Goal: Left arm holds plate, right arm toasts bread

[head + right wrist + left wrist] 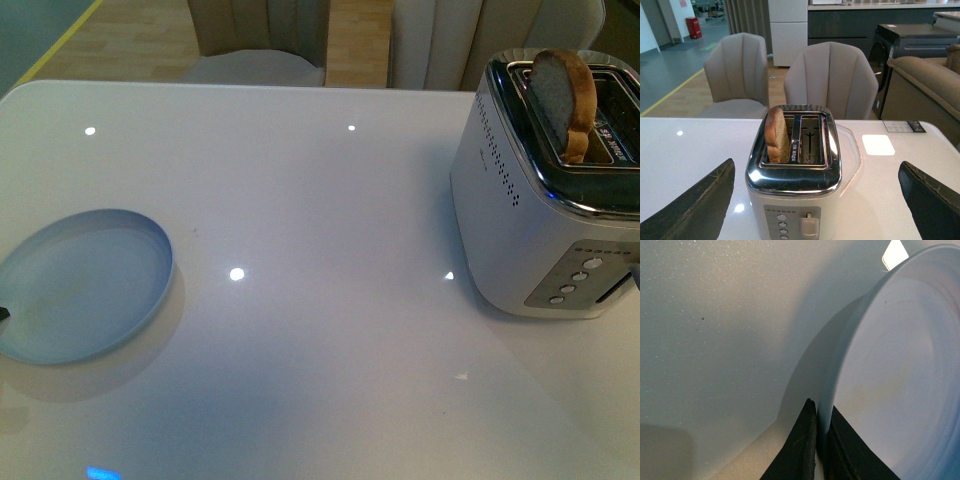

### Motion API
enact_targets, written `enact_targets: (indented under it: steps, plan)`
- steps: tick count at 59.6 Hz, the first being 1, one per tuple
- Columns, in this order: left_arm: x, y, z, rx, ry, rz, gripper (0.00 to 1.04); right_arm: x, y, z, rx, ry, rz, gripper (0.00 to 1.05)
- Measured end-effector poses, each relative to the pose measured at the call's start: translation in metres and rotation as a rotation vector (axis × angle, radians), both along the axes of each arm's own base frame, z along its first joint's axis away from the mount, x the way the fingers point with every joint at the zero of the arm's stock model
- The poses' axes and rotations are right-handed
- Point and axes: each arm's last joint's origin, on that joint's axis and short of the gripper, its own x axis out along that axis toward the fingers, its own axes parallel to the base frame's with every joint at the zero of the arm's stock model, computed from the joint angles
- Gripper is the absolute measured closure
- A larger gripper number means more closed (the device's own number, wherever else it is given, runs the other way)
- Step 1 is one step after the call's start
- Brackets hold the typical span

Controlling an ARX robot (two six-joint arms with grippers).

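Observation:
The pale blue plate (pixel 85 285) lies at the table's left side. My left gripper (pixel 821 425) is shut on the plate's rim (pixel 840 365), one black finger on each side; only a dark tip of it (pixel 3 313) shows in the front view. The bread (pixel 565 100) stands upright in one slot of the white and chrome toaster (pixel 540 200) at the right, its rounded top sticking out. In the right wrist view the bread (pixel 776 135) is in the left slot of the toaster (pixel 795 195). My right gripper (pixel 816 165) is open and empty, just short of the toaster, its fingers (pixel 695 205) spread wide.
The toaster's lever (pixel 809 227) and round buttons (pixel 781 225) face my right gripper. A white card (pixel 878 144) lies on the table beyond the toaster. Two beige chairs (pixel 830 75) stand behind the table's far edge. The white table (pixel 320 300) lies between plate and toaster.

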Motion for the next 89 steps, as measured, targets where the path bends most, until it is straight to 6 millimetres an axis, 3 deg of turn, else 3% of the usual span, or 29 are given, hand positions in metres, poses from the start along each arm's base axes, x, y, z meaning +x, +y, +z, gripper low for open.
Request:
enact_targets:
  steps: [19,40,48,51,60,70,77,89]
  plan:
    - [0.001,0.0,-0.004,-0.007,-0.003,-0.004,1.01,0.0,0.0,0.0,0.0,0.0,0.0,0.09]
    - [0.006,0.001,0.004,-0.028,-0.042,-0.014,0.44,0.0,0.0,0.0,0.0,0.0,0.0,0.09]
    - [0.008,0.004,0.035,-0.012,-0.078,-0.009,0.12,0.0,0.0,0.0,0.0,0.0,0.0,0.09]
    - [0.008,0.005,0.047,-0.009,-0.101,-0.013,0.06,0.0,0.0,0.0,0.0,0.0,0.0,0.09]
    - [0.001,0.007,0.093,0.021,-0.186,-0.018,0.07,0.0,0.0,0.0,0.0,0.0,0.0,0.09]
    - [-0.025,-0.009,0.131,0.039,-0.219,-0.034,0.07,0.0,0.0,0.0,0.0,0.0,0.0,0.09]
    - [-0.054,-0.041,0.168,0.045,-0.265,-0.095,0.07,0.0,0.0,0.0,0.0,0.0,0.0,0.09]
    - [-0.088,-0.081,0.216,0.063,-0.35,-0.163,0.07,0.0,0.0,0.0,0.0,0.0,0.0,0.09]
